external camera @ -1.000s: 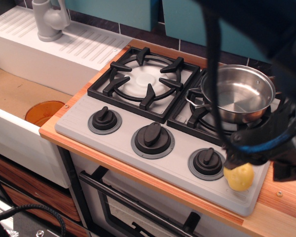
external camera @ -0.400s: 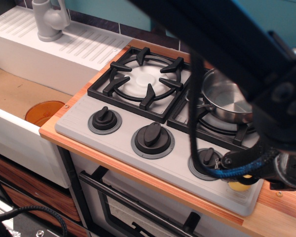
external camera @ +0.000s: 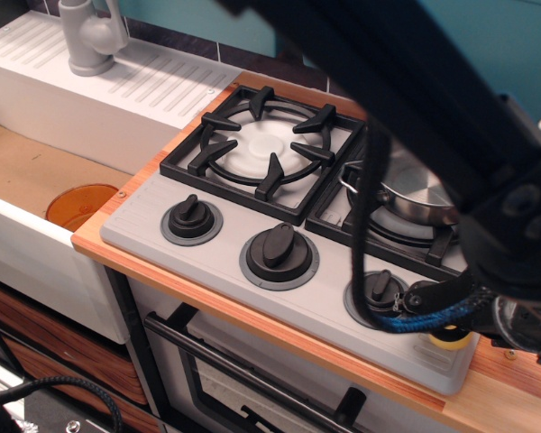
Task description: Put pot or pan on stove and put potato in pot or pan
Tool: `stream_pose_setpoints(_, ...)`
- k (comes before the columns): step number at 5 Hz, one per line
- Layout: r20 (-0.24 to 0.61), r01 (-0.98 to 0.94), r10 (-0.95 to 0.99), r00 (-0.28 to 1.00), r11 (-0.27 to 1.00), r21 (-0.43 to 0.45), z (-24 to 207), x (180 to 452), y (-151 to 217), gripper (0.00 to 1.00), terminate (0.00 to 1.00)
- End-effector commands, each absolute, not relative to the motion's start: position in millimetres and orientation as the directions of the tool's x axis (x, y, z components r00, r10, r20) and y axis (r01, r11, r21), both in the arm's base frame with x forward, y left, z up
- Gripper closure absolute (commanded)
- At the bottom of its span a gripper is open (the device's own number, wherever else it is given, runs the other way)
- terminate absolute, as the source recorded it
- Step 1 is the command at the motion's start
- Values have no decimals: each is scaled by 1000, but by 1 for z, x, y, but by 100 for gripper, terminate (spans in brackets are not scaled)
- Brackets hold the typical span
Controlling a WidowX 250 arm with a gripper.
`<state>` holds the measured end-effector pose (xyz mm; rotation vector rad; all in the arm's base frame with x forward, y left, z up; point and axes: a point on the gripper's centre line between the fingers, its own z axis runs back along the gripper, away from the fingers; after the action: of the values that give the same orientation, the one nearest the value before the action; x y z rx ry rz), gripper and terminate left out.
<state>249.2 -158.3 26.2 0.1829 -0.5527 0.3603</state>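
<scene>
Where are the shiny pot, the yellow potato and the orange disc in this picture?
pot (external camera: pixel 421 200): the only camera view, on its steel side wall.
potato (external camera: pixel 449 340): same view, on the yellow sliver showing under the arm.
orange disc (external camera: pixel 79 205): same view, on its middle.

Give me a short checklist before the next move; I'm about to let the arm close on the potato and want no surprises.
1. Pot on the stove: ok, it sits on the right burner grate.
2. Pot free to receive the potato: cannot tell, the arm covers most of it.
3. Potato located: ok, only a yellow sliver shows at the stove's front right corner, under the arm.
4. Pincer over the potato: cannot tell, the fingertips are hidden behind the arm's body.
5. Pincer open or shut: cannot tell.
6. Cable clear of the right knob: not ok, the blue and black bundle hangs right beside it.
</scene>
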Motion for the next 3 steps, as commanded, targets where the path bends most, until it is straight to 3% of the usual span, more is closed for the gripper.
stream_pose_setpoints(1,567,-392,300,768,919,44,29,265,-157,100,0)
stream_pose_setpoints(3,557,-397,304,773,916,51,36,264,-156,100,0)
